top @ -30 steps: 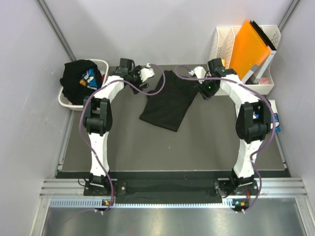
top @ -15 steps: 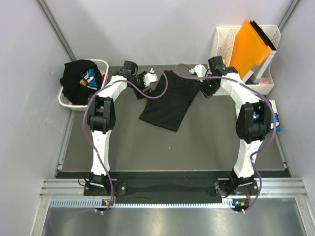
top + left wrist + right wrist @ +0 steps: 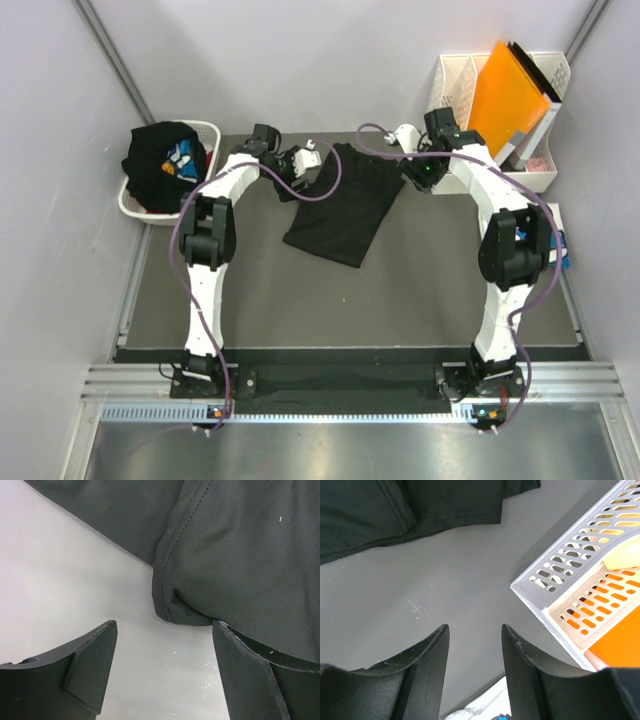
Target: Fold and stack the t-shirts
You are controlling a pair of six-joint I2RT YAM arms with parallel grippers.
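White laundry basket [image 3: 135, 208] holding a printed black tee [image 3: 160, 165] at far left, orange folder [image 3: 505, 95] in a white rack [image 3: 570, 575] at far right, black t-shirt [image 3: 345, 205] lying on the grey table [image 3: 420, 280] between the arms, left gripper [image 3: 162, 650] spread wide, the shirt's hem fold just ahead of the gap, right gripper [image 3: 475, 640] narrowly parted, empty, beside the rack.

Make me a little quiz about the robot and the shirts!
1. True or false: the right gripper is holding the black t-shirt.
2. What sits in the white basket?
A. a black tee with a coloured print
B. an orange folder
C. a pair of shoes
3. Fill in the word: the left gripper, right at the black t-shirt's edge, has its jaws ____.

Key
1. False: its jaws are apart with nothing between them.
2. A
3. open
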